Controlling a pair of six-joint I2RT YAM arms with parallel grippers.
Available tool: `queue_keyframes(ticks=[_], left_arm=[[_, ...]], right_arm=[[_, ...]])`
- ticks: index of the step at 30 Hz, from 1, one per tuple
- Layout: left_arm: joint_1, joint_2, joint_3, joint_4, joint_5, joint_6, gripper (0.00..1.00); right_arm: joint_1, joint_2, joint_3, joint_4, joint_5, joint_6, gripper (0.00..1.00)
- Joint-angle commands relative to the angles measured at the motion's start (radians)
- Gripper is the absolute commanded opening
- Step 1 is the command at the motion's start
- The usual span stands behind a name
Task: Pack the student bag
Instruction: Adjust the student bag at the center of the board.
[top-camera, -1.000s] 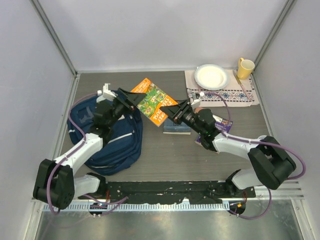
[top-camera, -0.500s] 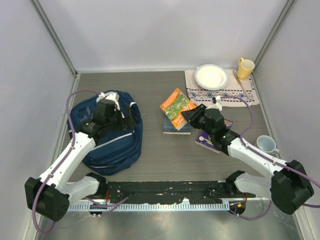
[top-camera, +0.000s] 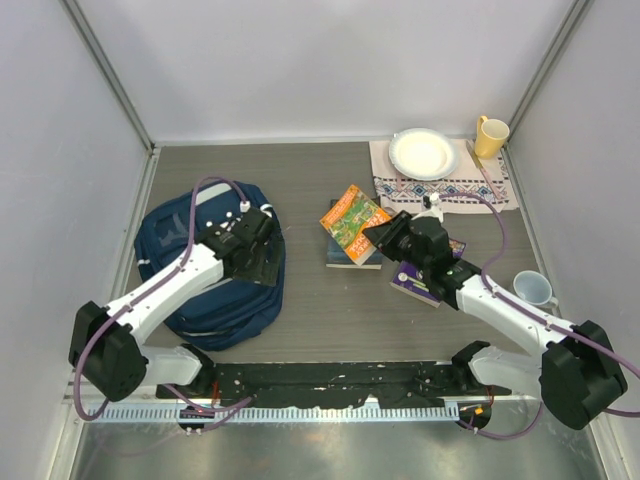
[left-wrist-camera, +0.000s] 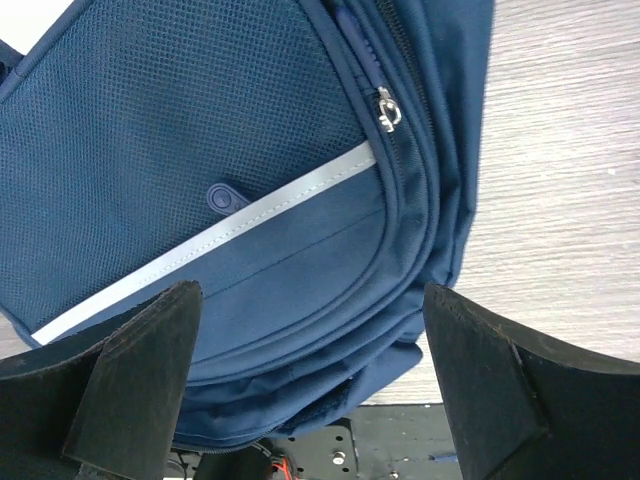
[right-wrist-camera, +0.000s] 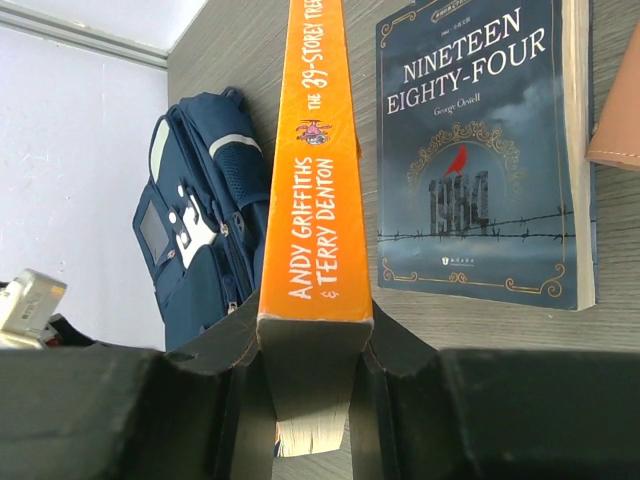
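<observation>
The navy student bag (top-camera: 205, 275) lies on the table's left side, its front pocket and grey stripe filling the left wrist view (left-wrist-camera: 260, 210). My left gripper (top-camera: 262, 258) hovers over the bag's right edge, open and empty. My right gripper (top-camera: 385, 232) is shut on an orange-spined book (top-camera: 352, 214), held on edge above the table; its spine shows in the right wrist view (right-wrist-camera: 315, 180). A dark blue book, "Nineteen Eighty-Four" (right-wrist-camera: 480, 150), lies flat beside it. The bag also shows in the right wrist view (right-wrist-camera: 200, 215).
A purple book (top-camera: 425, 275) lies under my right arm. A patterned cloth (top-camera: 450, 185) at the back right carries a white plate (top-camera: 423, 152). A yellow mug (top-camera: 489, 136) stands in the corner and a pale cup (top-camera: 532, 288) at the right.
My left arm swung its gripper down to the bag's right edge. My right gripper drew the orange book back right, away from the bag.
</observation>
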Motion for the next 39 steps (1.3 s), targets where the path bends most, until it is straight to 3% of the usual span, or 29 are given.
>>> queue_keyframes(ticks=[1, 13, 19, 20, 22, 23, 28, 33, 34, 39], left_arm=[[-0.009, 0.045, 0.019, -0.019, -0.069, 0.016, 0.95], [-0.015, 0.192, -0.010, 0.084, -0.060, 0.016, 0.91], [-0.015, 0.271, 0.018, 0.098, -0.133, -0.013, 0.60], [-0.015, 0.281, 0.038, 0.096, -0.141, -0.022, 0.47], [-0.015, 0.285, 0.056, 0.110, -0.123, -0.025, 0.39], [-0.013, 0.291, 0.084, 0.114, -0.111, -0.025, 0.28], [-0.015, 0.311, 0.221, 0.141, -0.022, -0.007, 0.00], [-0.012, 0.344, 0.354, 0.127, 0.003, -0.007, 0.00], [-0.009, 0.357, 0.390, 0.119, 0.000, -0.012, 0.14], [-0.006, 0.394, 0.408, 0.062, -0.048, -0.016, 0.43]], right_arm=[[-0.021, -0.046, 0.022, 0.087, -0.022, 0.012, 0.01], [-0.074, -0.030, 0.002, 0.094, -0.100, 0.025, 0.02], [-0.094, -0.020, 0.000, 0.102, -0.122, 0.025, 0.02], [-0.097, -0.015, 0.000, 0.102, -0.126, 0.025, 0.02], [-0.101, -0.013, 0.002, 0.101, -0.139, 0.022, 0.01], [-0.103, -0.012, 0.002, 0.099, -0.140, 0.019, 0.02], [-0.112, -0.017, 0.002, 0.088, -0.145, 0.012, 0.02], [-0.117, -0.024, -0.004, 0.082, -0.149, 0.009, 0.02], [-0.118, -0.024, -0.004, 0.082, -0.151, 0.008, 0.02], [-0.120, -0.020, -0.006, 0.081, -0.169, 0.005, 0.02]])
